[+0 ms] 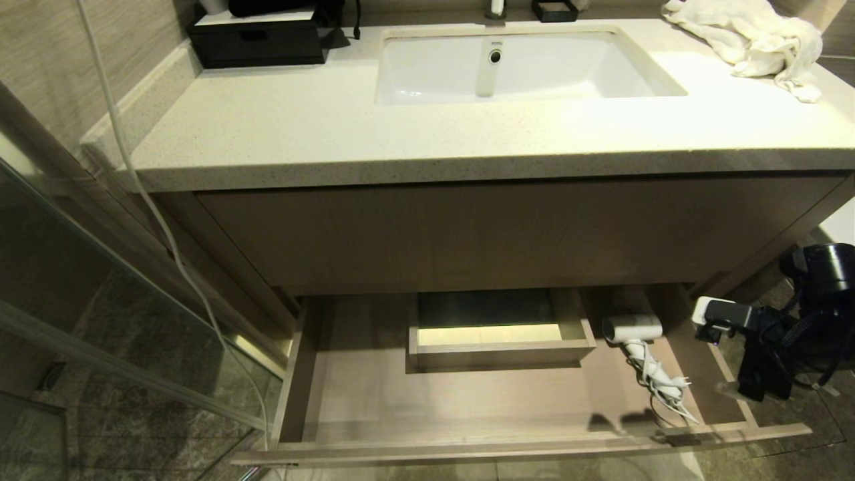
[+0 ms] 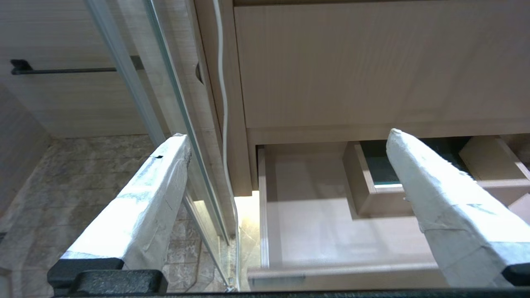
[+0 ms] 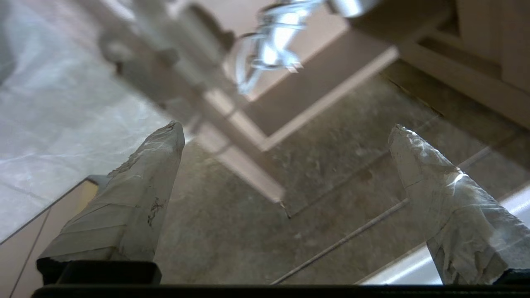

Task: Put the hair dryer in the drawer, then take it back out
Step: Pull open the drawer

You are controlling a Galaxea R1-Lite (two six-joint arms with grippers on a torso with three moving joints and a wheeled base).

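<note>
Small white hair dryer [image 1: 632, 329] lies in the wide, light-brown wood-grain drawer [image 1: 374, 394], far right corner. Right pincer [image 3: 285, 136] hangs released, empty, right of the drawer; left pincer [image 2: 290, 140] likewise released.

1. A small dark mark, seemingly a brand, sits on the sink [image 1: 427, 73] back wall just above the round overflow hole; its letters are too small to read with certainty
2. No other text, label, number or sign can be read in the head view; none in the left wrist view; none in the right wrist view, which is blurred
</note>
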